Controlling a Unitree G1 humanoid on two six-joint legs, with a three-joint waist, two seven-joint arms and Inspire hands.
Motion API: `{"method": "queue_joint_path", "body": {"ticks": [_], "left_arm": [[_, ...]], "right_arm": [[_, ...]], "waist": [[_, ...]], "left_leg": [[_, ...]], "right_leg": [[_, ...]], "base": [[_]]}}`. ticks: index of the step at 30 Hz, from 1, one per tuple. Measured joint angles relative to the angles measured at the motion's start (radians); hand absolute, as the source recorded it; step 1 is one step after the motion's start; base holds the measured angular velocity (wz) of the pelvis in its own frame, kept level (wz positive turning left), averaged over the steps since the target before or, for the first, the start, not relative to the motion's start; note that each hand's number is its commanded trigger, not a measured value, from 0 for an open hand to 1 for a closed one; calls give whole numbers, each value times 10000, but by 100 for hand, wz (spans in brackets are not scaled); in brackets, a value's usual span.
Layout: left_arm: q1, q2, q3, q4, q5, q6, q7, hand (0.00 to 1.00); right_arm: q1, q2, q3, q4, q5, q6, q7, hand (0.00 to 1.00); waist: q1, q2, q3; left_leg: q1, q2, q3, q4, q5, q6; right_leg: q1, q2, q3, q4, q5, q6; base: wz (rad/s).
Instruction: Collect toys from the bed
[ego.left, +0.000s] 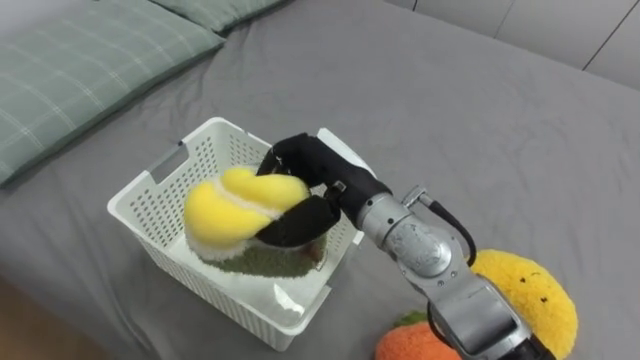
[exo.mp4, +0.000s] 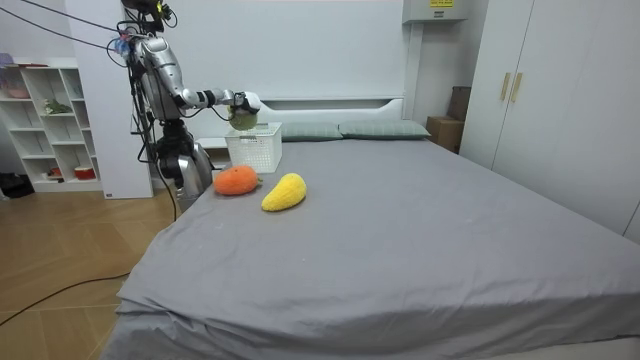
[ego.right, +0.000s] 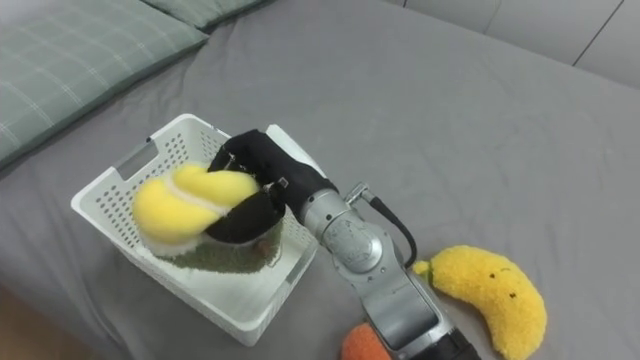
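Step in hand: dropping a toy into the basket, i.e. the tail end of one pick-and-place cycle. The right robot hand (ego.left: 312, 166) is clenched round the yellow-white plush toy (ego.left: 238, 208), w/ fingers over the top and thumb under the near side. The toy has a dark green underside and is held over the mouth of the white basket (ego.left: 192, 286). Its lower part looks to be at or above the rim. It doesn't touch the basket floor.

Arm pose: the right arm comes in from lower right, stretched fwd and slightly left across the bed (ego.left: 450, 120), wrist over the basket's near-right corner, palm facing the toy. In the room view the robot stands at the bed's side, at the room view's left, arm held out roughly level to the basket.

Next move, as I judge it: let go of the toy, lift the hand straight up clear of the rim so it doesn't catch the wall or tip the basket, then pull back.

Progress est.: partway. Two toys are left on the bed near the robot, outside the basket: the banana plush (ego.left: 528, 296) and, just beside it, the orange plush (ego.left: 412, 346). Both are close to the arm, so the reach should be short. A pillow (ego.left: 80, 70) lies beyond the basket, not part of the job.
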Motion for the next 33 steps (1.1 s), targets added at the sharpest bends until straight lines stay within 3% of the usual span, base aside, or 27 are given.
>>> {"method": "queue_joint_path", "body": {"ticks": [12, 16, 33], "left_arm": [[-15, 2, 4, -1, 2, -102, -108, 0], [-31, 2, 3, -1, 2, -179, -108, 0], [-26, 1, 43, 6, 0, -320, -99, 0]], "right_arm": [[133, -35, 1, 108, -33, -139, -2, 0], [150, -36, 1, 108, -33, -229, -2, 0], [341, -165, -47, 74, -505, -742, -337, 0]], "waist": [[-16, -30, 35], [-30, -28, 122], [-81, 26, 111]], "left_leg": [[1, 7, 0, -3, 0, 0], [-3, 7, 1, -3, -3, 2], [49, 20, 108, -32, -5, 6]], "right_leg": [[4, 5, 16, -2, 0, 1], [-1, 5, 23, -3, 0, 1], [-36, 19, 194, -1, 10, 13]], "base": [[0], [0], [-2]]}}
